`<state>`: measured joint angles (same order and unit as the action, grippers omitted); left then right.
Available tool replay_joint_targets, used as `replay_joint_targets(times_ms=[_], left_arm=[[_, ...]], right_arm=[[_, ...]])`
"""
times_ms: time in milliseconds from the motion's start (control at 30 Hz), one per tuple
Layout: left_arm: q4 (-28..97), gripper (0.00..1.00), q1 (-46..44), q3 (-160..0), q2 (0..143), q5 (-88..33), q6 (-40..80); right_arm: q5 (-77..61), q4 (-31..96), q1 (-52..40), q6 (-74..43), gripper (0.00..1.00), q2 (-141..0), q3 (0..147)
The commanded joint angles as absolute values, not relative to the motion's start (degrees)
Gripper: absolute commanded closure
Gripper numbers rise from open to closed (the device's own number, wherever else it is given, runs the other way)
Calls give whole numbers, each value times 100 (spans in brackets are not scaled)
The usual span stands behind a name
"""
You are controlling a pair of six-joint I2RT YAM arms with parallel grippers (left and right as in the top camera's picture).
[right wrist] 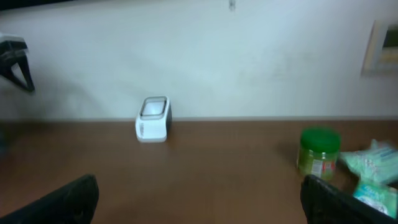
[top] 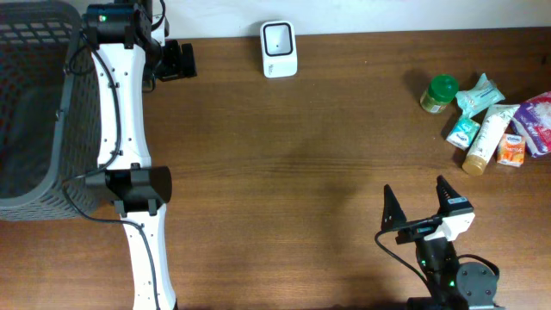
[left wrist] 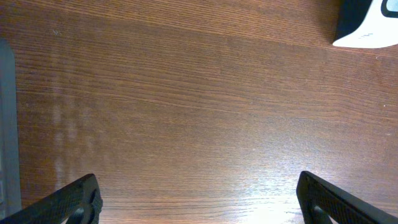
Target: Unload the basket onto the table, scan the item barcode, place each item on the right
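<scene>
A white box-shaped barcode scanner [top: 279, 49] stands far back, centre. A green-lidded jar [top: 440, 93] and pastel packets [top: 479, 93] cluster at right, their labels too small to read. The left gripper [left wrist: 199, 205] and right gripper [top: 416, 196] hold their jaws wide apart.

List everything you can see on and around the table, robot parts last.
Scanner: one, white with a dark face, far edge of the table, centre.
Basket: one, dark grey, far left.
Jar: one, green lid, right side.
Packets: several, teal, purple, orange-and-white, heaped right of the jar.
Tube: one, cream, in that heap.
Table: one, brown wood.
Left gripper: one, black, open, over bare wood.
Right gripper: one, black, open, near edge, right.
</scene>
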<state>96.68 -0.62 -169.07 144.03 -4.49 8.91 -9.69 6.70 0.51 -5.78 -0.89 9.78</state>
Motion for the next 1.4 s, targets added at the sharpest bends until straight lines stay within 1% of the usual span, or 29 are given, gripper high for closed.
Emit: replay_joint_targets(times_ms=[0, 67, 167, 267, 433, 867, 1367], left_arm=[[9673, 1, -69, -16921, 14411, -469, 939], [9671, 1, -69, -16921, 14411, -469, 939], [9671, 1, -69, -16921, 14411, -469, 939], [9671, 1, -69, -16921, 14411, -469, 939], [9671, 1, -69, -16921, 14411, -469, 939], [9671, 1, -69, -16921, 14411, -467, 939], [9671, 1, -69, -16921, 14411, -467, 939]], right_arm=[[-838, 64, -5, -578, 1, -19, 454], [-902, -464, -5, -580, 1, -19, 97], [-851, -539, -3, -548, 1, -19, 32], [-854, -419, -5, -165, 1, -19, 32], [-661, 416, 5, 119, 1, -19, 32], [-301, 456, 5, -91, 1, -19, 32], [-294, 434, 1, -110, 1, -19, 32]])
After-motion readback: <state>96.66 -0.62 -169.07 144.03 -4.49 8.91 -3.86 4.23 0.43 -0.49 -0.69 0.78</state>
